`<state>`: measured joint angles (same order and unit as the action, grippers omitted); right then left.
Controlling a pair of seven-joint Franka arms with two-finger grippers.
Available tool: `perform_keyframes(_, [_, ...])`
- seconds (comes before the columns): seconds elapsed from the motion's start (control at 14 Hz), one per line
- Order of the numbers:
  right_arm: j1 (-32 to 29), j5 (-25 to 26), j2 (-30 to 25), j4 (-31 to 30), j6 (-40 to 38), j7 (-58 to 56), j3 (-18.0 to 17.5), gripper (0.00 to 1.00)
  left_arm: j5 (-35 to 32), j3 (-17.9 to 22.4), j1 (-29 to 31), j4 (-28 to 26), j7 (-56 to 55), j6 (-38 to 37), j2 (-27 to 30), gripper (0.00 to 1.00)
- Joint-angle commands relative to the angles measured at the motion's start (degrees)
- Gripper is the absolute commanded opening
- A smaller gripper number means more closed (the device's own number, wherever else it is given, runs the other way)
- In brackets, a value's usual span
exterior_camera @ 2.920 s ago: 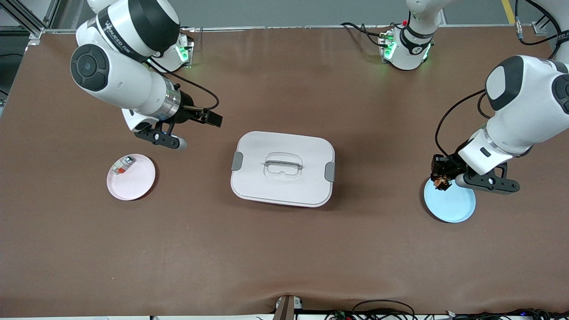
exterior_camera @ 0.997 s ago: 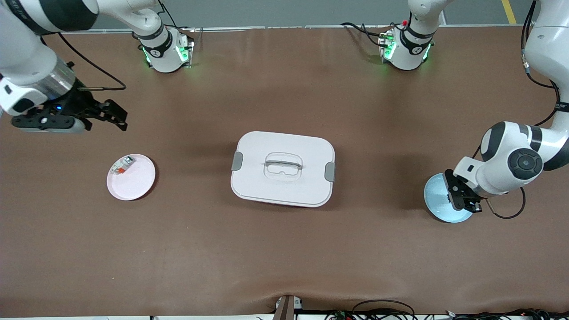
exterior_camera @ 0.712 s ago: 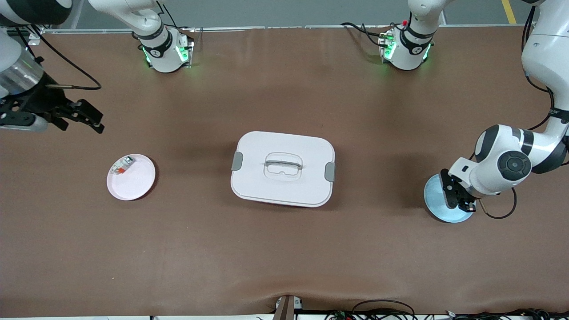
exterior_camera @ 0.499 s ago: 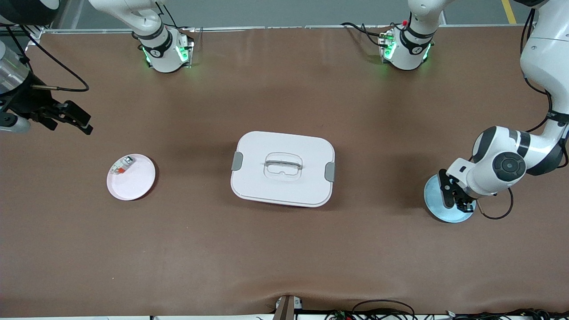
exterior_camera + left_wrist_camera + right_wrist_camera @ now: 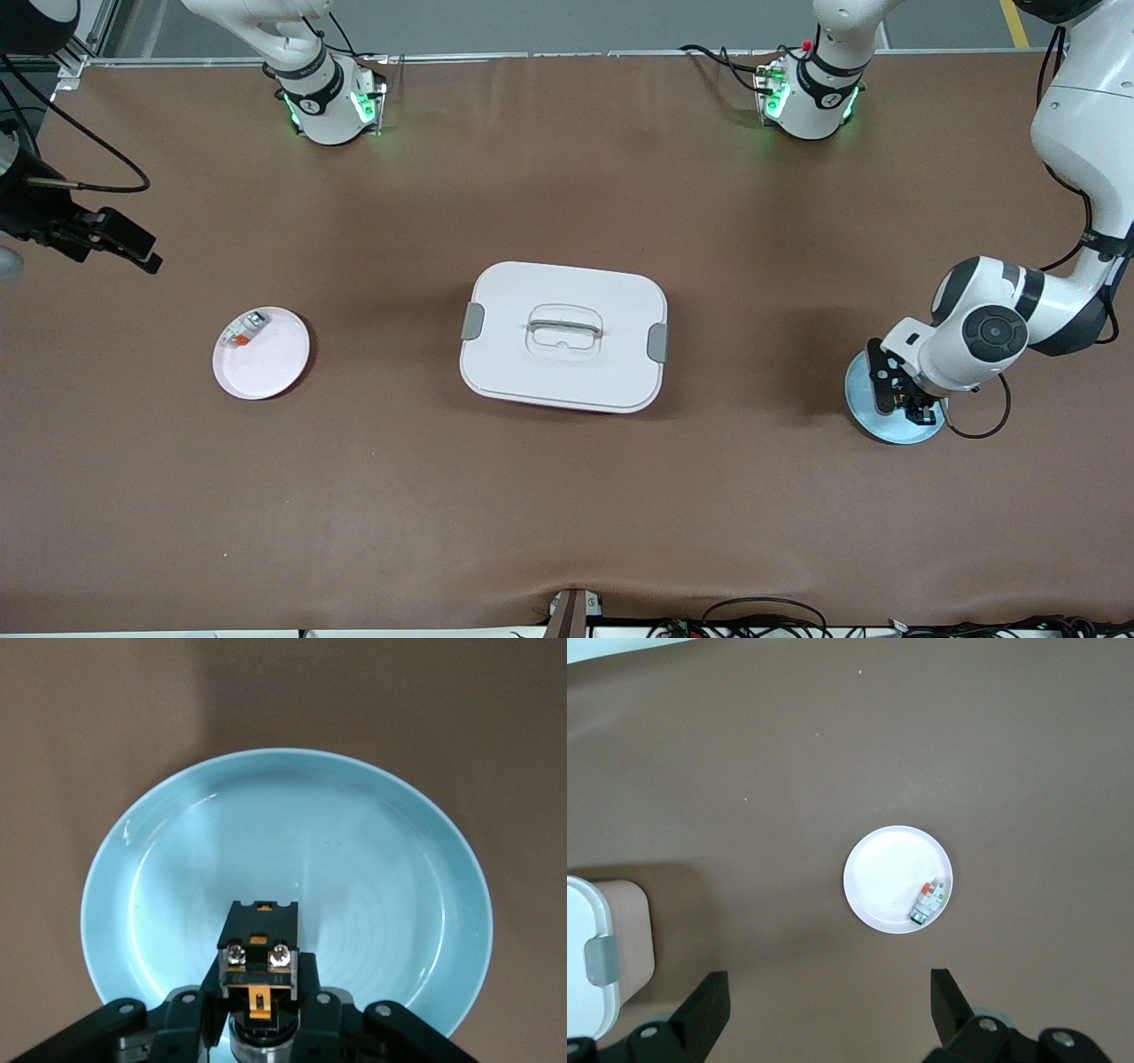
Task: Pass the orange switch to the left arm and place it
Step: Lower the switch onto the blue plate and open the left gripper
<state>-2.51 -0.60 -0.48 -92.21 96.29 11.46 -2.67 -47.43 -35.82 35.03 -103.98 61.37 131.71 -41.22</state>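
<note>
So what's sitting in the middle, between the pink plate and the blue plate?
The box, a big white container with grey latches, sits on the table between the pink plate and the blue plate. The front view shows it best.

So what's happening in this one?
The left gripper is shut on the orange switch, holding it over the blue plate at the left arm's end of the table. The right gripper waits open, up over bare table near the pink plate, which holds a small whitish part. The closed white box sits between the plates.
</note>
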Motion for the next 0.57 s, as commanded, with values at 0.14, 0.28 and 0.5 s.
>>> perform_keyframes(0.14, [-1.18, -0.9, 1.8, 3.35, -2.68, -0.56, -1.37, 1.0, -1.18, -0.57, 0.91, 0.0, -4.94, 0.3, 0.7, 1.0])
perform_keyframes(0.28, [-0.74, -0.55, 1.8, 3.44, -2.68, -0.56, -1.46, 1.0, 0.05, -0.92, 0.83, 0.27, -7.3, 0.13, 2.8, 1.0])
perform_keyframes(0.5, [0.49, -0.19, 1.8, 3.18, -2.77, -0.65, -1.37, 1.0, 6.45, -1.71, 0.91, 0.53, -10.91, -0.31, 7.63, 1.0])
